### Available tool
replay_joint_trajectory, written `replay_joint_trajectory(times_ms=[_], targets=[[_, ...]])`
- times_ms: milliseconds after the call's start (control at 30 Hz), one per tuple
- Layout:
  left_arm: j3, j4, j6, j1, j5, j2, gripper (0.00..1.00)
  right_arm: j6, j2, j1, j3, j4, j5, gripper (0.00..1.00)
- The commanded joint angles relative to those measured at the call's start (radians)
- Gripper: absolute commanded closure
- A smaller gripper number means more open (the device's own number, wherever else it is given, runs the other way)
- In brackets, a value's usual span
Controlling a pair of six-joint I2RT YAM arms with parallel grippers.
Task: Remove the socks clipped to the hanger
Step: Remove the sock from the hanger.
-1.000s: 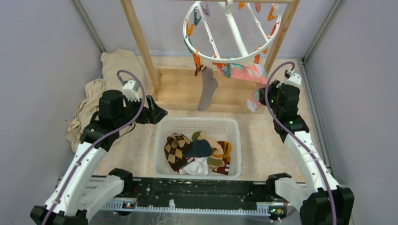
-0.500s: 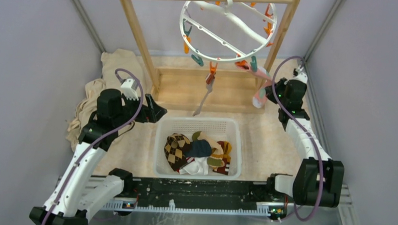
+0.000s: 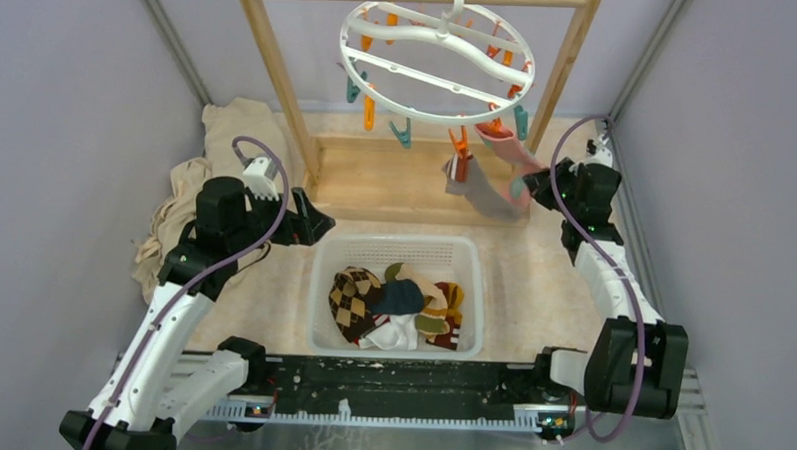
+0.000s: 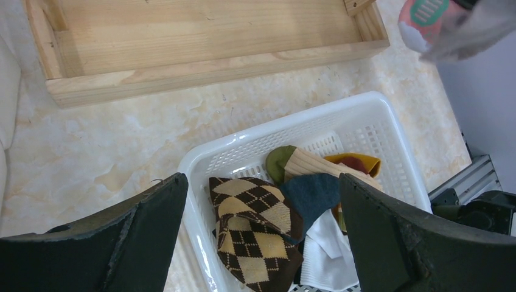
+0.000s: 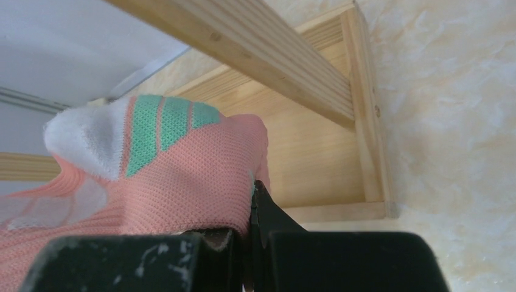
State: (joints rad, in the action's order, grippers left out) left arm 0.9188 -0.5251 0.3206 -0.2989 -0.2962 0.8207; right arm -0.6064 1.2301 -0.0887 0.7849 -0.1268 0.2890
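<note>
right hand (image 5: 252, 201): closed tight on the pink sock (image 5: 182, 164) (the sock's white-and-green toe bulges above the fingers)
pink sock, relative to the right hand: stretched taut from the hand up and left to the clips at the hanger's near right rim
grey sock (image 3: 481, 193): hangs slanting from an orange clip (image 3: 460, 152), just left of the right hand
hanger (image 3: 443, 33): white ring, tilted, hooked on the top bar of the wooden frame (image 3: 279, 81)
left hand (image 4: 261, 179): spread wide, holding nothing, hovering over the basket's left rim
basket (image 3: 394, 240): white, perforated, on the table (image 3: 262, 300) between the arms
basket contents: brown argyle sock (image 4: 252, 225) at left, navy sock (image 4: 310, 191) beside it, white sock (image 4: 325, 237) beneath, tan ribbed sock (image 4: 304, 164) with olive toe, mustard sock (image 4: 353, 163) at right
beige cloth (image 3: 190, 198): bunched at the table's left edge
</note>
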Motion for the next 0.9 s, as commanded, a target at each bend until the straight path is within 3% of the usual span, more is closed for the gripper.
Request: replay_joint_trajectory(times_ms=[0, 233, 867], targets=[[0.023, 0.011, 0.003, 0.0, -0.011, 0.009, 0.01, 0.009, -0.084, 0.052, -0.013, -0.031, 0.055, 1.0], [0.018, 0.017, 0.011, 0.0, -0.019, 0.005, 0.01, 0.037, -0.156, 0.205, -0.024, 0.035, 0.0, 1.0], [0.014, 0.024, 0.009, 0.0, -0.025, -0.007, 0.01, 0.089, -0.244, 0.414, 0.05, 0.207, -0.013, 1.0]])
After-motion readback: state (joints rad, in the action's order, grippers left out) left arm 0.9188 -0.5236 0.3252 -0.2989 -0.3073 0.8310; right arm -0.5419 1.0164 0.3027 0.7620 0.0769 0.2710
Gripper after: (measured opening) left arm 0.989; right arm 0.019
